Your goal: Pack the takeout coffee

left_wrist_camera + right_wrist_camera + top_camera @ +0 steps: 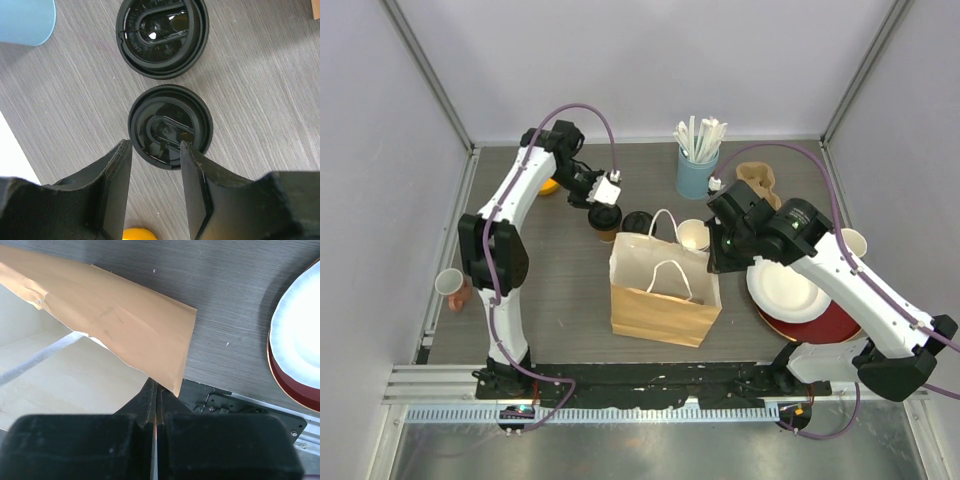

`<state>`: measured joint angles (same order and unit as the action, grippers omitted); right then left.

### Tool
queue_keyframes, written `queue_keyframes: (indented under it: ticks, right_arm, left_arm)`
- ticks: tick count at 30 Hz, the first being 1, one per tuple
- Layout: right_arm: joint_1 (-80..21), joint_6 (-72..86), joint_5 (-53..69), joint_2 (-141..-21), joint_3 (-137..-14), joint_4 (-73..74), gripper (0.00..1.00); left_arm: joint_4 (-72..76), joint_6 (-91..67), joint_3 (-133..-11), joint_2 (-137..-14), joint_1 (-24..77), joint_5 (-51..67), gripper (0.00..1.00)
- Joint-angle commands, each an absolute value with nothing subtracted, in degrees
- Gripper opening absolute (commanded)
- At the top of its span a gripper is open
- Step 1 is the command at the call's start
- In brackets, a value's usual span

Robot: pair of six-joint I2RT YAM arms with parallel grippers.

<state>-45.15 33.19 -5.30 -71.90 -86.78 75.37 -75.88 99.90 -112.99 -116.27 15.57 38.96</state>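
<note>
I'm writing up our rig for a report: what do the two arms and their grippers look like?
Both the left arm and right arm have white tubular links with chunky black joint housings. A mauve cable loops along each. The left gripper and right gripper have flat, matte black fingers on blocky black bodies.

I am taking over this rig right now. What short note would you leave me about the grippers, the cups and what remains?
Left gripper: open, just above the first lidded cup, not gripping it.
Right gripper: shut on the rim of the bag.
The second lidded cup stands beside the first, behind the bag. An open cup stands at the bag's back right corner.
Done: the bag stands open.
Left: no cup is seen in the bag, so grasp each coffee and put it in.
</note>
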Motion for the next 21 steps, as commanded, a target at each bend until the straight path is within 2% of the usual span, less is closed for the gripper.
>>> queue_keyframes:
  ticks: [1, 7, 14, 21]
  right_arm:
    - [-45.00, 33.84, -6.59, -72.24, -90.00, 76.38, 0.01]
    - [-45.09, 31.99, -6.33, -74.35, -91.85, 76.73, 0.01]
    - [-45.09, 31.38, -5.80, -75.15, -91.84, 76.64, 0.01]
    - [-45.09, 31.90, -5.89, -75.41, -92.37, 76.64, 0.01]
  left_arm:
    - [-95.19, 101.17, -111.01, -110.40, 14.59, 38.76, 0.48]
    - [-95.19, 102.22, -104.15, -108.37, 12.83, 36.56, 0.50]
    - [-95.19, 97.66, -108.80, -112.58, 13.09, 39.81, 0.53]
    - [-95.18, 97.21, -109.60, -115.31, 14.59, 39.29, 0.47]
